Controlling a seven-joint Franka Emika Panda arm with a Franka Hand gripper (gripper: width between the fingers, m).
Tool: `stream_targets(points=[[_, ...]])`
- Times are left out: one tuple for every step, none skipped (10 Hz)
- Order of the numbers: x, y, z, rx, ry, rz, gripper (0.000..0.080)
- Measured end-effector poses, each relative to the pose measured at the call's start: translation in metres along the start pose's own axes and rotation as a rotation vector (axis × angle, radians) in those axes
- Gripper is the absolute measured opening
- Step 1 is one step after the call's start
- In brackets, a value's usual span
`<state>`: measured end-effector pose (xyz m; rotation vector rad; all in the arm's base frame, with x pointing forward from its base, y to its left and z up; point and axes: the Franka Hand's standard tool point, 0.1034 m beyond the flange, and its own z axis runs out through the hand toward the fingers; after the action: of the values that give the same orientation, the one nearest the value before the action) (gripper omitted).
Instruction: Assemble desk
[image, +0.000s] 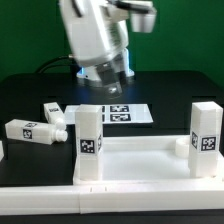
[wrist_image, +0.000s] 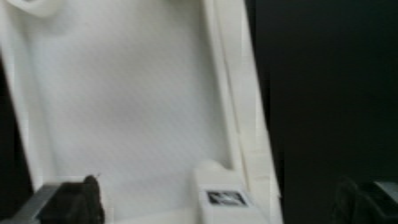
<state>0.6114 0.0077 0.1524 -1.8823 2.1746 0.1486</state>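
The white desk panel (image: 140, 165) lies at the front of the table. Two white tagged legs stand upright at its corners, one at the exterior view's left (image: 90, 142) and one at its right (image: 205, 137). Two more tagged legs lie loose on the black table at the left (image: 30, 130) (image: 55, 112). My gripper (image: 113, 82) hangs above the table behind the panel. In the blurred wrist view the gripper (wrist_image: 228, 205) is open and empty, its dark fingers (wrist_image: 71, 200) wide apart over the panel's flat face (wrist_image: 125, 110) and raised rim (wrist_image: 240, 100).
The marker board (image: 125, 112) lies flat on the table under the arm. A small black-and-white tag (wrist_image: 222, 197) shows by the rim in the wrist view. A white border (image: 60, 200) runs along the front edge. The black tabletop (image: 170, 95) stretches to the right.
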Motion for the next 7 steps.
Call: stream_targets(points=[[-0.010, 0.018, 0.006, -0.027, -0.002, -0.007, 0.0649], [-0.014, 0.026, 0.012, -0.045, 0.003, -0.009, 0.0649], [-0.011, 0.022, 0.010, -0.037, 0.003, -0.006, 0.0649], [-0.010, 0.022, 0.010, -0.037, 0.004, -0.006, 0.0649], [-0.011, 0.023, 0.011, -0.039, 0.004, -0.006, 0.0649], [-0.010, 0.024, 0.012, -0.041, 0.004, -0.006, 0.0649], [-0.007, 0.035, 0.020, -0.041, 0.019, -0.008, 0.0649]])
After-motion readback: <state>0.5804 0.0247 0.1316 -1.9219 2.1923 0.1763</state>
